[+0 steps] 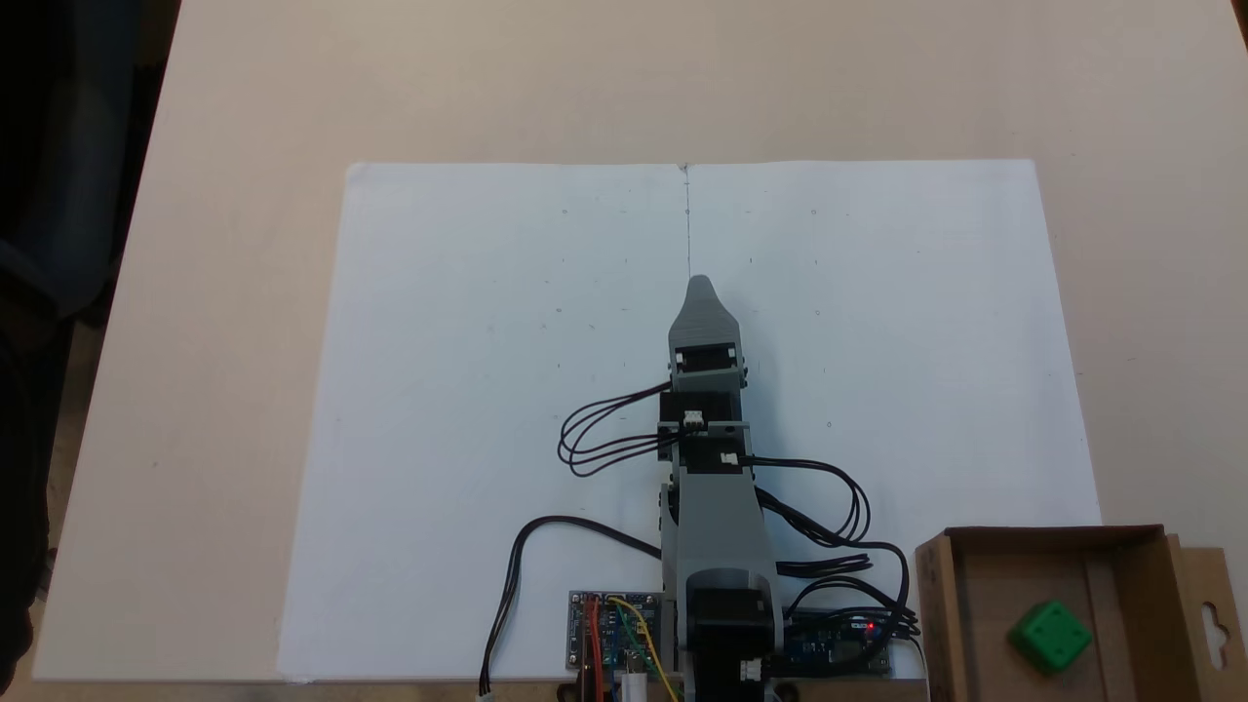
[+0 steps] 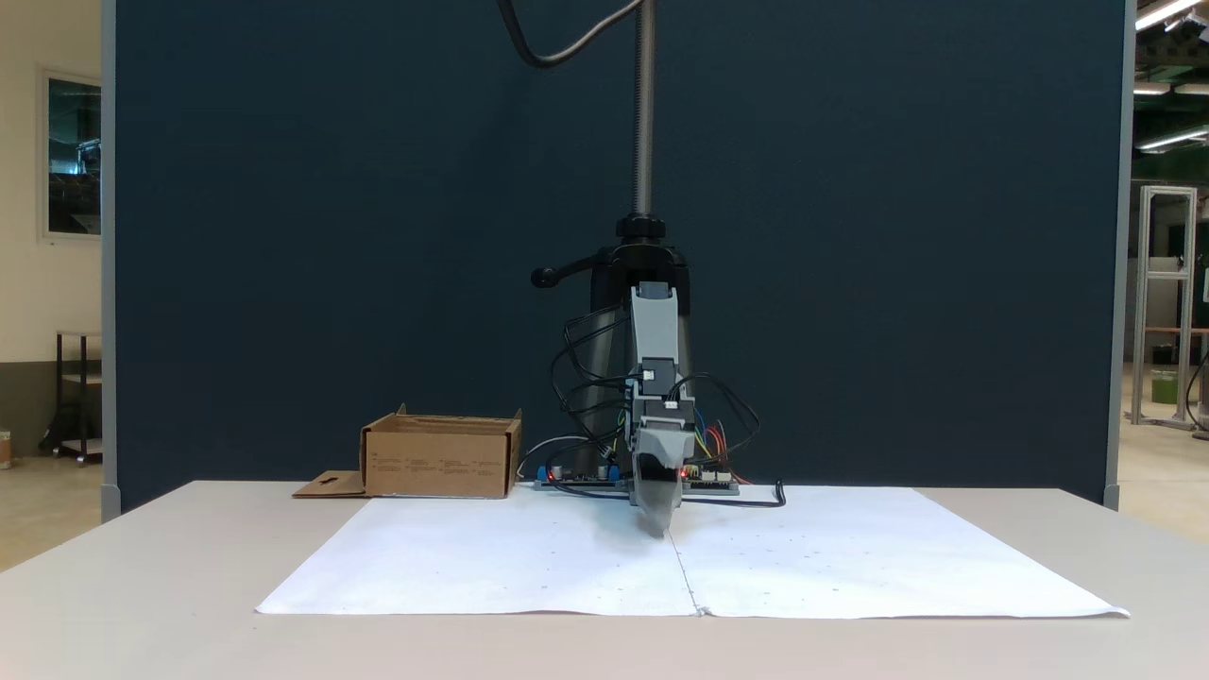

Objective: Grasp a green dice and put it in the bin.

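The green dice [image 1: 1049, 636] lies inside the bin [image 1: 1121, 546], a brown cardboard box at the lower right of a fixed view from above, beside the arm's base. In a fixed view from the front, the bin [image 2: 441, 465] stands at the left behind the paper, and its walls hide the dice. My gripper [image 1: 699, 287] points away from the base over the middle of the white paper, far from the bin. From the front, the gripper [image 2: 656, 527] hangs almost level just above the paper, its jaws together with nothing in them.
A large white paper sheet [image 1: 468, 390] covers the middle of the beige table [image 1: 244, 97]. Control boards [image 1: 614, 634] and black cables [image 1: 604, 439] sit around the arm's base. The bin's flap [image 1: 1209, 604] with a hang-hole lies flat beside it.
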`<state>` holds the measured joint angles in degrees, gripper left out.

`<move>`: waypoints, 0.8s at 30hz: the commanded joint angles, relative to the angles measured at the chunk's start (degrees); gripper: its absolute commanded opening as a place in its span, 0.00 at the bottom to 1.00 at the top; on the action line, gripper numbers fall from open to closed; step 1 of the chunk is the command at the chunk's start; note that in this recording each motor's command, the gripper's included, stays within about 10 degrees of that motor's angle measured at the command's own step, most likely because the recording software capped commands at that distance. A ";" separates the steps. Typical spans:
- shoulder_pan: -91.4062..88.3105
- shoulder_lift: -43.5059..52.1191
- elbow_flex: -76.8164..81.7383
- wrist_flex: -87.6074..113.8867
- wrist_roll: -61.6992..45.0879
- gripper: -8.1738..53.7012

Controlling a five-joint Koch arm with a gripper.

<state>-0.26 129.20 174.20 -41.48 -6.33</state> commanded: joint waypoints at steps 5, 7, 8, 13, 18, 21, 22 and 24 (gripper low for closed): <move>0.88 6.59 5.10 -15.19 4.92 0.82; 0.70 6.59 5.10 -17.91 4.83 0.82; 0.70 6.59 5.10 -18.96 4.83 0.82; 0.09 6.59 5.19 -24.15 2.37 0.82; -0.88 6.68 5.19 -28.72 -0.97 0.82; -1.05 6.59 5.19 -31.97 -1.05 0.82; -1.05 6.59 5.19 -32.94 -1.14 0.82; -1.05 6.59 5.19 -34.61 -1.93 0.82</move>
<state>-0.88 129.11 175.08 -67.41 -4.92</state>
